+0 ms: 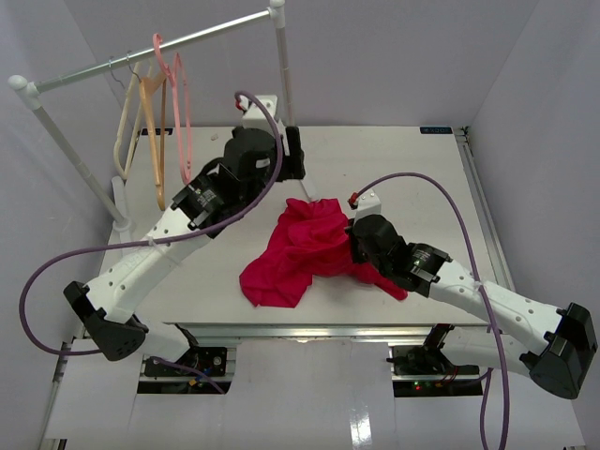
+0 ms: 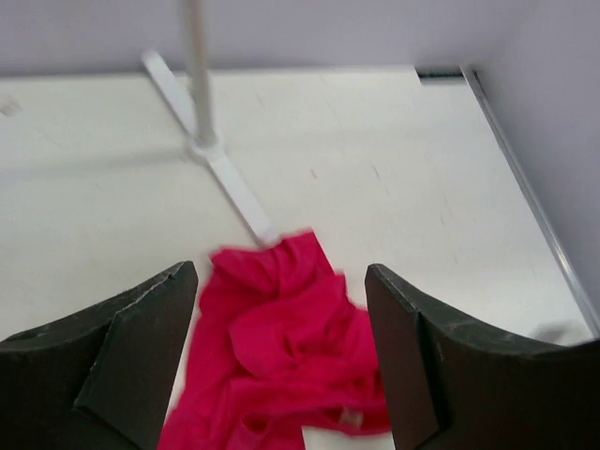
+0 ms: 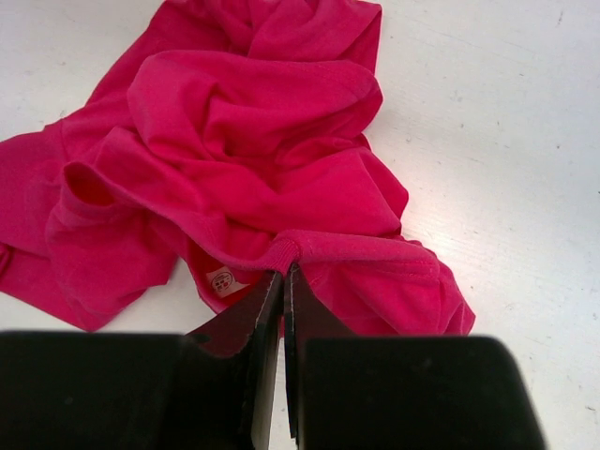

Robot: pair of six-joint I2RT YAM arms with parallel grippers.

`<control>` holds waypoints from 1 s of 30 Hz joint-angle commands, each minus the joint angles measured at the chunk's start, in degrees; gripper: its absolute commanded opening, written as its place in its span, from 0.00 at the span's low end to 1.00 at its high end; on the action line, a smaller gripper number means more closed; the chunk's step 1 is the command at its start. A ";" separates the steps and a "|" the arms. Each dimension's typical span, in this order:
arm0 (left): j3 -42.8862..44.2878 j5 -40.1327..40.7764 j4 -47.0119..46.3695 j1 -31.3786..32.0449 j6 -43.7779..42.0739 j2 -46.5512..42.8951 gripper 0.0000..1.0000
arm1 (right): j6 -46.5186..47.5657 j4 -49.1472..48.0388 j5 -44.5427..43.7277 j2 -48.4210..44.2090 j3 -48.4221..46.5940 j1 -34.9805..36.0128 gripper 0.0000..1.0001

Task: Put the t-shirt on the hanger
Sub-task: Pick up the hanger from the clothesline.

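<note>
The crimson-red t-shirt (image 1: pixel 292 251) lies crumpled on the white table, mid-way between the arms. My right gripper (image 1: pixel 355 246) is at its right edge, shut on the ribbed collar; in the right wrist view the closed gripper (image 3: pixel 284 274) pinches that collar fold, with the t-shirt (image 3: pixel 253 122) spread beyond it. My left gripper (image 1: pixel 293 155) is open and empty, raised behind the shirt's far end; in its own view the left gripper (image 2: pixel 281 356) frames the t-shirt (image 2: pixel 281 347) below. The pink hanger (image 1: pixel 175 73) hangs on the rack rail at the back left.
A white clothes rack (image 1: pixel 150 56) stands along the back left, its right pole (image 1: pixel 280 66) and foot (image 2: pixel 234 183) just behind the left gripper. A tan hanger (image 1: pixel 155 131) and a cream hanger (image 1: pixel 125 131) hang beside the pink one. Purple-grey walls enclose the table (image 1: pixel 412 178).
</note>
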State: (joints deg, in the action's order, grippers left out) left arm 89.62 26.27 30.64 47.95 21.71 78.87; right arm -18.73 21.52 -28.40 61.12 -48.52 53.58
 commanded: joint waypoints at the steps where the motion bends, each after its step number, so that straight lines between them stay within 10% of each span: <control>1: 15.55 17.28 10.01 -4.03 -7.06 3.78 0.83 | 1.18 -3.59 2.39 -1.80 1.08 -0.38 0.08; 11: 21.10 25.65 4.14 -8.24 -17.24 4.11 0.81 | 1.44 -3.96 4.18 -4.45 2.29 -0.25 0.08; 30: 18.11 2.09 6.10 -32.17 -14.22 4.62 0.76 | 2.40 -4.83 6.49 -7.09 3.44 -0.23 0.08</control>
State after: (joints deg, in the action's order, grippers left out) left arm 109.20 33.84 36.52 17.81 6.35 83.08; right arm -17.40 19.15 -22.67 55.29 -45.56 53.58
